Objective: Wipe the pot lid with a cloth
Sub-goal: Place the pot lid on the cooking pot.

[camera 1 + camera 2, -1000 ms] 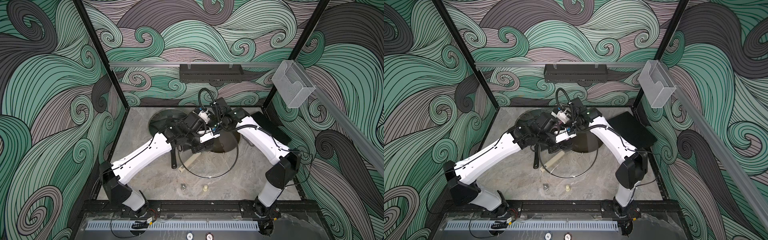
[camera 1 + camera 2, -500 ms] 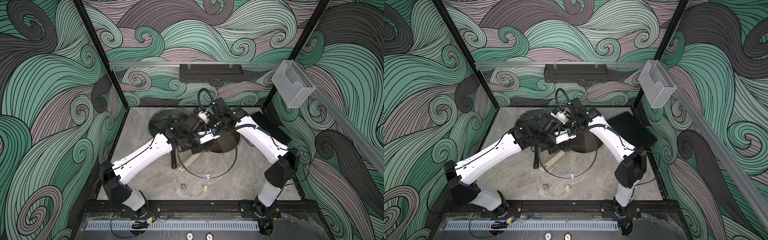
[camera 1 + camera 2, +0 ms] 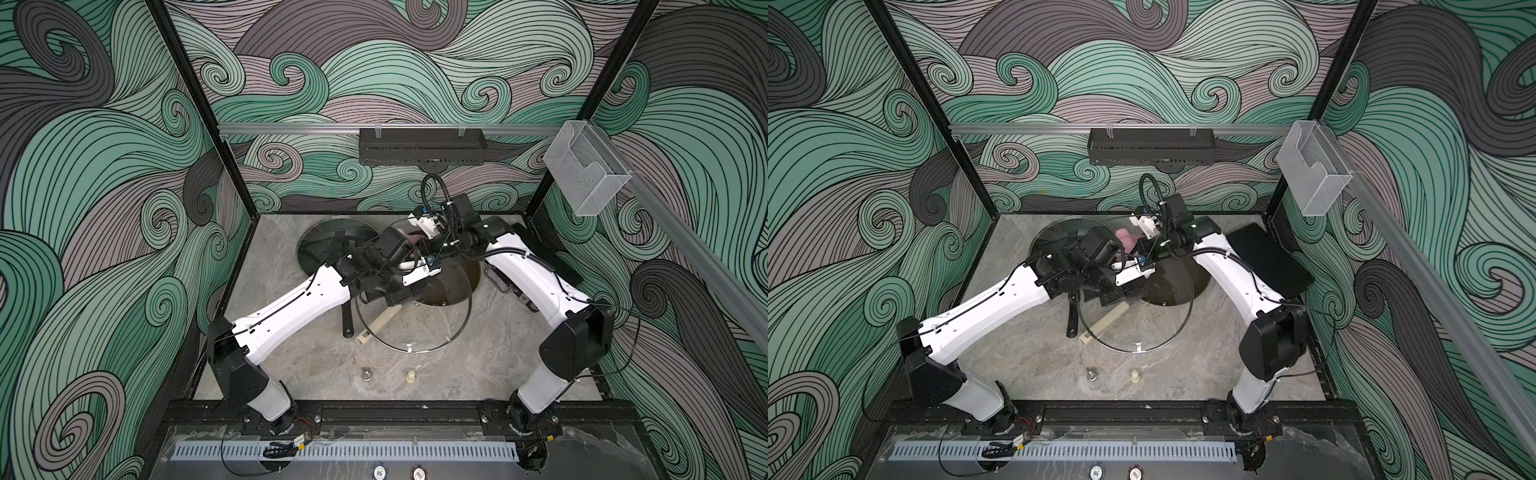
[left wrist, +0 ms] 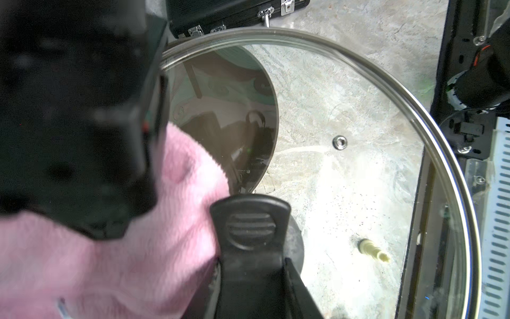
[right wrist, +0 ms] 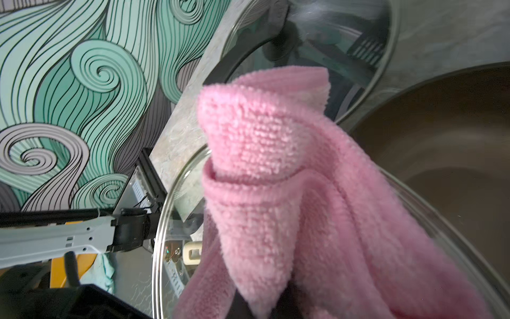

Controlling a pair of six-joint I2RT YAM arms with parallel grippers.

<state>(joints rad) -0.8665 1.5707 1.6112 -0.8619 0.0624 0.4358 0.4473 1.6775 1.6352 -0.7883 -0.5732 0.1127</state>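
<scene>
Pink cloth against a held glass lid

The left gripper [image 3: 398,296] is clenched on the black handle [image 4: 249,226] of the glass pot lid [image 3: 432,328], which is raised and tilted above the marble table [image 3: 291,365] in both top views. The right gripper [image 3: 415,245] grasps the pink cloth [image 5: 276,165], bunched against the glass beside that handle.

So the glass lid [image 3: 432,324] is up over the middle of the table [image 3: 291,374], and its 1 o'clock part overlaps the pan [image 3: 1200,282] underneath. The cloth [image 3: 1126,239] is against the lid's 12 o'clock side. There's a lidded pan [image 3: 328,245] at the table's 11 o'clock and a case [image 3: 1266,257] at 3. Two handles, [image 3: 347,320] and [image 3: 376,330], poke out at the lid's 8 o'clock. Near 6 there's a knob [image 3: 365,374], with a peg [image 3: 410,376] just at its 3 o'clock.
</scene>
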